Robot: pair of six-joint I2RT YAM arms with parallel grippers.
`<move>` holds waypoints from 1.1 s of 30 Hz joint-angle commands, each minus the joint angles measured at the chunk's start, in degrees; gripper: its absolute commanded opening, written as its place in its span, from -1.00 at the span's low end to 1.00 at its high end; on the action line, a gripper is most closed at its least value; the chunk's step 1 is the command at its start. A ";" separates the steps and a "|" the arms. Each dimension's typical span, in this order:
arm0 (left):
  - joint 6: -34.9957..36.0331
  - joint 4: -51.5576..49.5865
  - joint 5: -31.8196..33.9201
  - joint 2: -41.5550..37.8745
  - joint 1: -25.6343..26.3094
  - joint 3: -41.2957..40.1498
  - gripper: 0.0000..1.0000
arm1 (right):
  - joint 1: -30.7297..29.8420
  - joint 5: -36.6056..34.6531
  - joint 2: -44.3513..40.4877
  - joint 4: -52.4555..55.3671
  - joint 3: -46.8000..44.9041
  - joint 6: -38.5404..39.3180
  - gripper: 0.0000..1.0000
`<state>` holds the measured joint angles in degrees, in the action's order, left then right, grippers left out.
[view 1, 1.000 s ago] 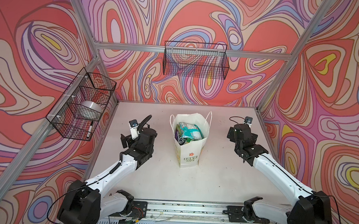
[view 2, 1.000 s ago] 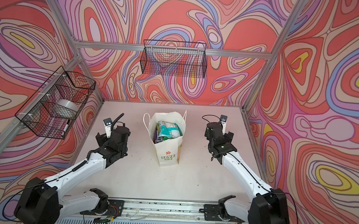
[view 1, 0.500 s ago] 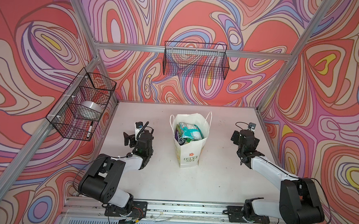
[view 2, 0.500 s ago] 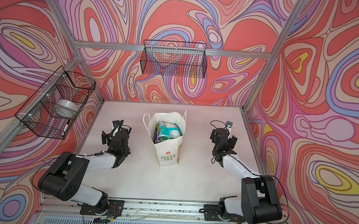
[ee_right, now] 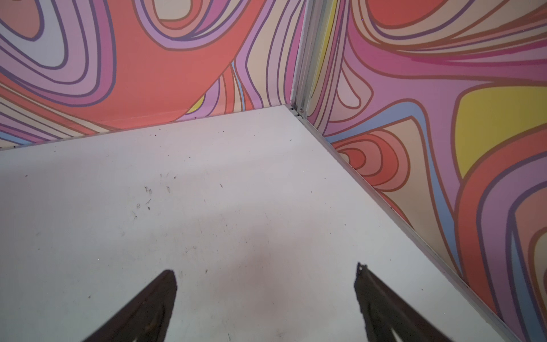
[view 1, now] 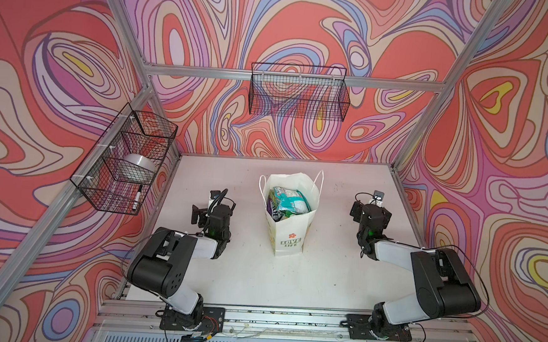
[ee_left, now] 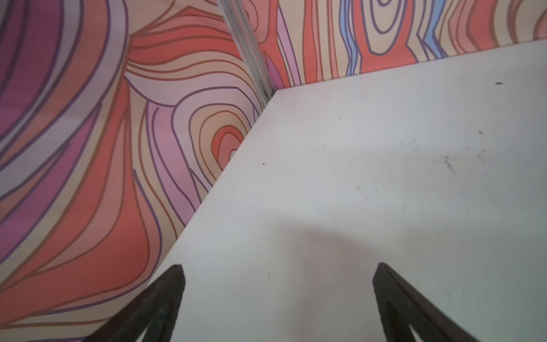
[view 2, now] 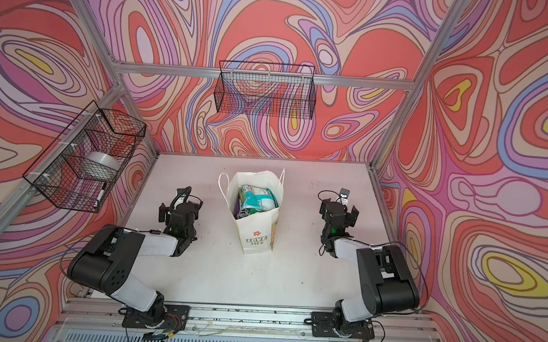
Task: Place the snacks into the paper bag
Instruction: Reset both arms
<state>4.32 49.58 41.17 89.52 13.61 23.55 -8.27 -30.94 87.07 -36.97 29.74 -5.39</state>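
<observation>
The white paper bag [view 1: 289,241] [view 2: 257,239] stands upright mid-table, red flower and green print facing the front. Snacks [view 1: 288,203] [view 2: 258,198], teal, green and purple packets, fill its open mouth. No packet lies loose on the table. My left gripper [view 1: 207,205] [view 2: 179,205] is open and empty, left of the bag and well apart from it. In the left wrist view this gripper [ee_left: 279,266] has bare table between its fingertips. My right gripper [view 1: 370,210] [view 2: 339,208] is open and empty right of the bag, and in the right wrist view it [ee_right: 265,268] also frames only bare table.
A black wire basket [view 1: 298,95] hangs on the back wall. Another wire basket [view 1: 126,159] on the left wall holds a white bowl [view 1: 138,163] and a marker [view 1: 137,197]. Both arms are folded low near the front rail. Patterned walls enclose the white table [view 1: 259,275].
Both arms have folded back from a stretched-out pose, elbows now near the front rail, grippers staying open beside the bag. The bag and its packets have not moved.
</observation>
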 commanded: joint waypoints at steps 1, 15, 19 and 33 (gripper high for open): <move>-3.13 5.77 -9.93 -3.63 -3.37 -3.66 1.00 | 0.27 0.68 1.49 -9.73 -2.64 3.23 0.97; -7.39 4.16 -26.97 -0.51 -11.56 -3.27 1.00 | 2.97 10.01 8.62 -17.64 -3.65 3.94 0.97; -7.99 3.32 -26.82 -0.86 -11.50 -2.93 1.00 | 5.48 14.95 12.56 -23.63 -4.61 3.03 0.97; -8.27 1.71 -26.43 -1.09 -11.50 -2.24 1.00 | 7.82 22.37 11.96 -17.42 -2.51 2.09 0.97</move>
<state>-3.29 50.78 14.96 88.60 2.20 20.58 -0.78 -10.44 98.28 -55.24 26.37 -2.68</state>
